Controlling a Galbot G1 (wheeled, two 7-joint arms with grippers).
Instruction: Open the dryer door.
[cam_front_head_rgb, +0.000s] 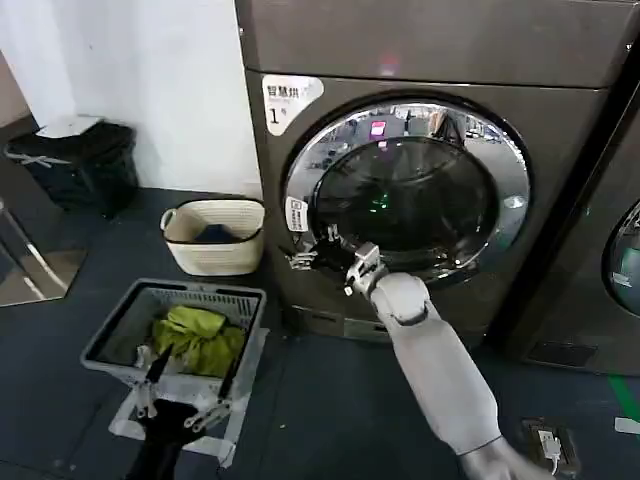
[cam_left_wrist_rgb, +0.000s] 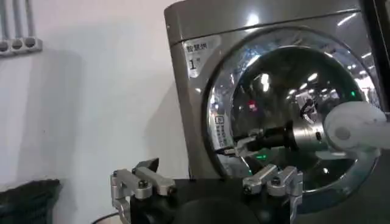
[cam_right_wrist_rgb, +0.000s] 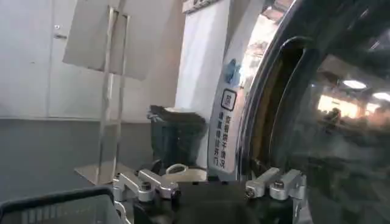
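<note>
The dryer door (cam_front_head_rgb: 410, 190) is a round porthole with a wide chrome ring around dark glass, on the dark machine with the white "1" sticker (cam_front_head_rgb: 290, 100). My right gripper (cam_front_head_rgb: 318, 256) reaches to the door's left rim at its lower part, fingers open, close against the chrome edge. The left wrist view shows that gripper (cam_left_wrist_rgb: 234, 145) at the ring of the door (cam_left_wrist_rgb: 292, 91). In the right wrist view the door (cam_right_wrist_rgb: 329, 109) stands close beside the right gripper (cam_right_wrist_rgb: 210, 182). My left gripper (cam_front_head_rgb: 185, 395) hangs open and low over the grey basket.
A grey laundry basket (cam_front_head_rgb: 120, 320) holding yellow-green cloth sits on the floor in front of me at the left. A cream basket (cam_front_head_rgb: 213, 240) stands by the machine's left side, a black bin (cam_front_head_rgb: 75, 165) farther left. A neighbouring machine (cam_front_head_rgb: 620, 250) is at the right.
</note>
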